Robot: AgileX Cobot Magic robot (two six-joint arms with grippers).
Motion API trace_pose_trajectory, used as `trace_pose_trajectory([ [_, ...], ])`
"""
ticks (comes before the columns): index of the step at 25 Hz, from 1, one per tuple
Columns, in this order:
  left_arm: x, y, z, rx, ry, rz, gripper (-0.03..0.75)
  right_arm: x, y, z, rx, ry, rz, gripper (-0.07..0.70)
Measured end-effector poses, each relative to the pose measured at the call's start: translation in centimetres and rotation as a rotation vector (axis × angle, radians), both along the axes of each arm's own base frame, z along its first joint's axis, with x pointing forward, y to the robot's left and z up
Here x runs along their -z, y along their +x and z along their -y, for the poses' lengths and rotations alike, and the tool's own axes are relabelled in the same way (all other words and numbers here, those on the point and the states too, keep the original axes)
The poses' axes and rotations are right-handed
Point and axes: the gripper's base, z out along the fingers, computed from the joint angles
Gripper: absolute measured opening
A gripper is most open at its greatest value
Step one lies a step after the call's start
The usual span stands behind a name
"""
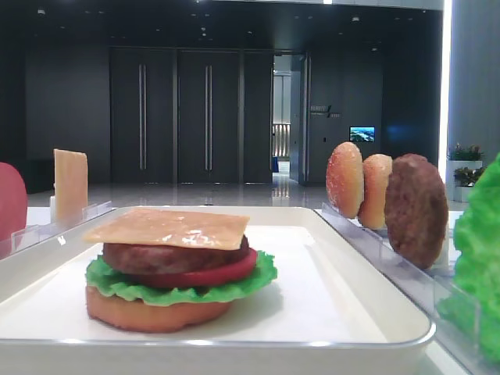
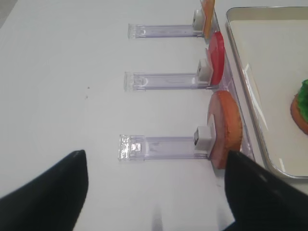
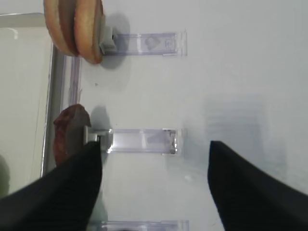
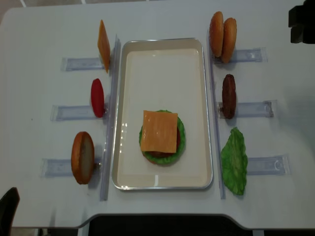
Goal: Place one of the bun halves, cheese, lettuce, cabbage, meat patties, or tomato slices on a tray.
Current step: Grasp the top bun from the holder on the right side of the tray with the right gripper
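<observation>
Right wrist view: my right gripper [image 3: 154, 187] hangs with its jaws spread and nothing between them. The two bun halves [image 3: 74, 29] stand upright in their rack [image 3: 144, 44], well ahead of the fingers. The meat patty [image 3: 67, 134] sits just beside the left finger. The tray [image 4: 162, 54] holds a stacked burger [image 4: 160, 135] topped with cheese [image 4: 159, 131].

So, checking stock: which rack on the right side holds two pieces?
The far rack, with two bun halves; the others hold one meat patty and one lettuce.

Six clear slotted racks [image 4: 250, 109] line the white table [image 4: 39, 83] (three each side).
</observation>
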Motion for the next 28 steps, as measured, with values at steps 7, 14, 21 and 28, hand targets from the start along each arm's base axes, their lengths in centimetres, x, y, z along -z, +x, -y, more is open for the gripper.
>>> trace_pose_trajectory([
  [7,0.0,0.0,0.0,0.000,0.000,0.000,0.692,-0.3,5.4,-0.6,-0.004,-0.034,-0.031,0.446],
  [14,0.0,0.0,0.0,0.000,0.000,0.000,0.692,-0.3,9.9,-1.3,-0.019,-0.047,-0.056,0.406],
  [21,0.0,0.0,0.0,0.000,0.000,0.000,0.692,1.2,13.5,-1.8,-0.024,-0.053,-0.077,0.402],
  [28,0.0,0.0,0.0,0.000,0.000,0.000,0.692,2.9,15.2,-2.1,-0.027,-0.057,-0.104,0.400],
])
